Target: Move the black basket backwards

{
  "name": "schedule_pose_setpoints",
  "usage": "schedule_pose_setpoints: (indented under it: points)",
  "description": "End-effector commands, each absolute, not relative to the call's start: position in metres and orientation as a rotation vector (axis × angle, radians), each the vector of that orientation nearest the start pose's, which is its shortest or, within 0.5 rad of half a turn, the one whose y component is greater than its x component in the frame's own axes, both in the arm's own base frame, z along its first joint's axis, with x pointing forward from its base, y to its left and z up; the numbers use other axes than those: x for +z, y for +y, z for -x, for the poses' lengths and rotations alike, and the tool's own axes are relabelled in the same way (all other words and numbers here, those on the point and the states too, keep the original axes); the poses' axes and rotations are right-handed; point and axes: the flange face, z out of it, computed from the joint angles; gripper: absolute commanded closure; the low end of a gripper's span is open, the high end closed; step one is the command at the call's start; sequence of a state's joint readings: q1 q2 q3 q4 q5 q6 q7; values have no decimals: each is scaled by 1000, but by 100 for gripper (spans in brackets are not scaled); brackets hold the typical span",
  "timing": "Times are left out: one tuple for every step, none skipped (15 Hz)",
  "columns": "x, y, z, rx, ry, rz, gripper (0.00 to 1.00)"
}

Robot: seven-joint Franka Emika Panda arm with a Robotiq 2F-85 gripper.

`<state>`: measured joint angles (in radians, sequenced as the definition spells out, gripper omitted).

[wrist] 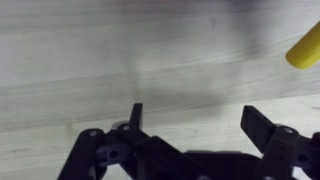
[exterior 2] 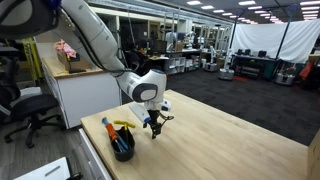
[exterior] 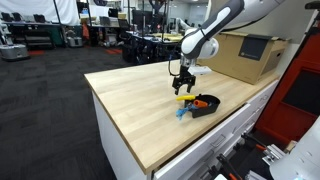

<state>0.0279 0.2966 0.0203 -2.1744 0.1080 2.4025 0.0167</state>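
The black basket (exterior: 205, 104) is a small deep black bin near the front edge of the wooden table, with orange, blue and yellow items at its rim. It also shows in an exterior view (exterior 2: 122, 146). My gripper (exterior: 182, 86) hangs just above the table beside the basket, apart from it, in both exterior views (exterior 2: 153, 129). In the wrist view the gripper (wrist: 200, 118) is open and empty over bare wood. A yellow item (wrist: 305, 47) shows at the right edge there. The basket itself is out of the wrist view.
A large cardboard box (exterior: 250, 55) stands at the back of the wooden table (exterior: 130, 95). The table's front edge runs close to the basket. White drawers sit below the tabletop. Office chairs (exterior 2: 25, 110) stand beyond the table.
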Motion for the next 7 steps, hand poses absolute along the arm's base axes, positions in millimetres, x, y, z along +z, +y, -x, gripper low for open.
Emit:
schedule_pose_setpoints:
  points:
    - [271, 15, -557, 25, 125, 3098, 0]
    - [277, 12, -557, 2, 132, 3107, 0]
    - [286, 8, -555, -33, 141, 3117, 0]
    - [295, 5, -553, -63, 143, 3122, 0]
    - [305, 1, -551, -99, 149, 3124, 0]
    - [313, -2, -550, -124, 145, 3124, 0]
    - [323, -7, -547, -172, 160, 3117, 0]
